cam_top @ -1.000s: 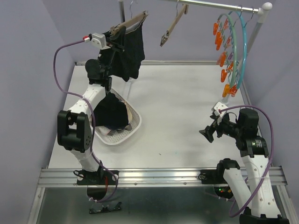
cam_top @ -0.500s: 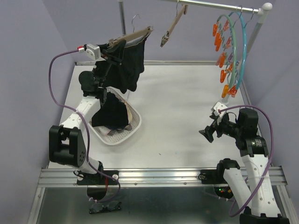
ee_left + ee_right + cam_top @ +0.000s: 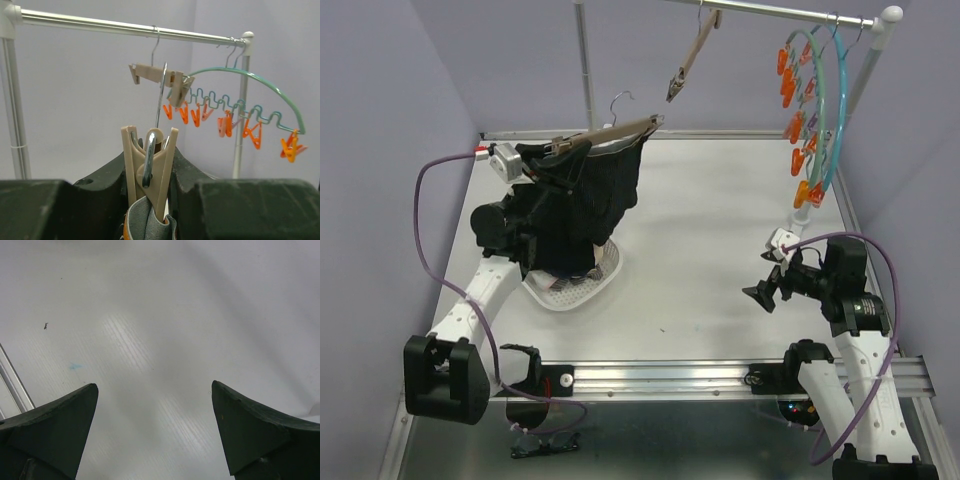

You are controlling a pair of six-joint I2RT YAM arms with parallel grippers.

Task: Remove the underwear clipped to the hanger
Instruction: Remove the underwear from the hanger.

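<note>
My left gripper (image 3: 555, 155) is shut on a tan clip hanger (image 3: 610, 131), which hangs free of the rail with its wire hook in the air. Black underwear (image 3: 595, 195) is clipped to the hanger and drapes down over the white basket (image 3: 608, 268). In the left wrist view my gripper (image 3: 150, 185) has both fingers pressed against the hanger's clip (image 3: 150, 160). A grey waistband (image 3: 145, 220) is pinched below the clip. My right gripper (image 3: 760, 293) stands open low over the table at the right, with nothing between its fingers (image 3: 250, 435).
The basket holds more dark cloth. Across the back runs a metal rail (image 3: 790, 12) with a second tan hanger (image 3: 688, 60) on it. A teal round hanger with orange pegs (image 3: 815, 110) hangs there too. The rail's post (image 3: 585, 60) stands behind my left gripper.
My left arm has brought the hanger with the black underwear down and toward the near side, to just above the basket. The right arm has shifted only slightly.
</note>
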